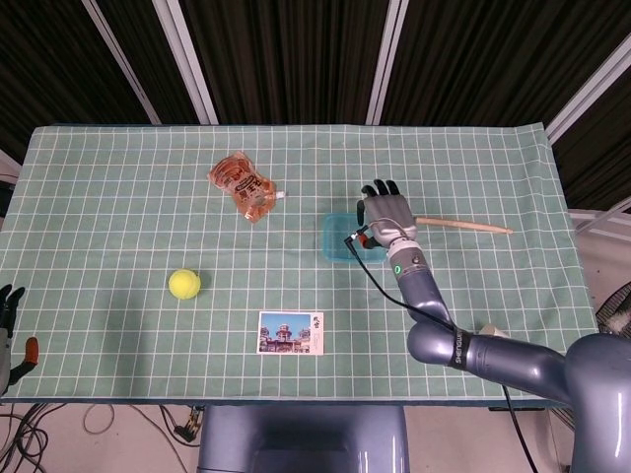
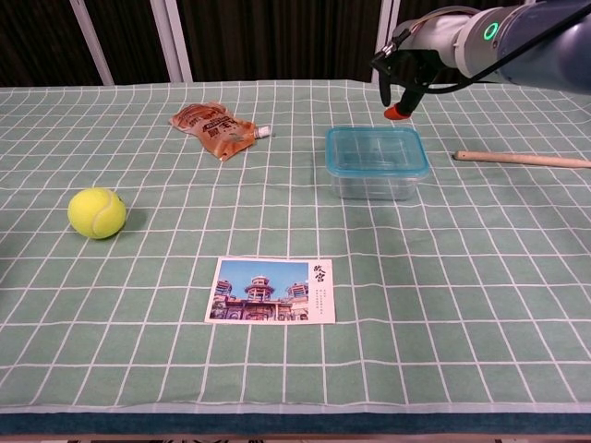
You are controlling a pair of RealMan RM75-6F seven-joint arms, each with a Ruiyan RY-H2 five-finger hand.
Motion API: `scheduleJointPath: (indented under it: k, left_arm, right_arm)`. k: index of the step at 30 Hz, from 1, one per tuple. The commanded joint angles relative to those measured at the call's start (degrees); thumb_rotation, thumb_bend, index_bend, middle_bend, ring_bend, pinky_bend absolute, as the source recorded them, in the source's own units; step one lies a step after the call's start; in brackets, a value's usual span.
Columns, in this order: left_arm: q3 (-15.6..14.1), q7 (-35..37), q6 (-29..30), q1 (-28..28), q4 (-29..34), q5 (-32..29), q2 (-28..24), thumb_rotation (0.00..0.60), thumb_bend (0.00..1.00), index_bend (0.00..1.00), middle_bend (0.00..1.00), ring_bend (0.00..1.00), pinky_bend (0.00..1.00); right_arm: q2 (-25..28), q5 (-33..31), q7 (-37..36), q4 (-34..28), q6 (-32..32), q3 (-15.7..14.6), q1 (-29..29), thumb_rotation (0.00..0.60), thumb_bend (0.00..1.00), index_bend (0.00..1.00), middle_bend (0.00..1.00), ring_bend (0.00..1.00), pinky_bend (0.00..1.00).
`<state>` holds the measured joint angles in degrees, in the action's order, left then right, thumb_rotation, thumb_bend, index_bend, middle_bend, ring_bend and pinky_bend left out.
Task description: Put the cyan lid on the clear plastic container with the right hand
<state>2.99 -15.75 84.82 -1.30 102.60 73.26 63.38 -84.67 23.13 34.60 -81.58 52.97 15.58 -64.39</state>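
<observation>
Green checked desk (image 1: 118,207), right hand (image 1: 386,213) with fingers spread over the right edge of the cyan-lidded container (image 1: 338,237), orange pouch (image 1: 245,185), tennis ball (image 1: 184,284), postcard (image 1: 291,332), wooden stick (image 1: 468,227), left hand (image 1: 10,325) at the frame's left edge.

Robot lab or test bench, table (image 1: 118,177) under green grid cloth filling mid frame, dark curtains (image 1: 286,59) with white struts (image 1: 187,59) across the top, loose cables (image 1: 59,424) on the floor lower left, unrelated props scattered
</observation>
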Motion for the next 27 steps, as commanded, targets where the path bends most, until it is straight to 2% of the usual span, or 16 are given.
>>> scheduleJointPath:
  k: [1, 8, 27]
  left_arm:
    - [0.01, -0.08, 0.04, -0.01, -0.06, -0.01, 0.06, 0.6, 0.5, 0.04, 0.0, 0.0, 0.0]
    - [0.06, -0.37, 0.0, -0.04, -0.19, -0.29, 0.24, 0.6, 0.5, 0.04, 0.0, 0.0, 0.0]
    - [0.05, -0.49, 0.13, -0.04, -0.37, -0.24, 0.4, 0.6, 0.5, 0.04, 0.0, 0.0, 0.0]
  right_arm:
    - [-0.02, 1.51, -1.37, 0.1, -0.06, -0.24, 0.95, 0.6, 0.41, 0.56, 0.19, 0.01, 0.0]
    - [0.88, 2.85, -2.24, -0.03, -0.7, -1.07, 2.24, 0.6, 0.48, 0.57, 0.2, 0.01, 0.0]
    - [3.52, 7.5, -3.87, -3.32, -0.6, -5.28, 6.94, 0.6, 0.5, 0.6, 0.19, 0.01, 0.0]
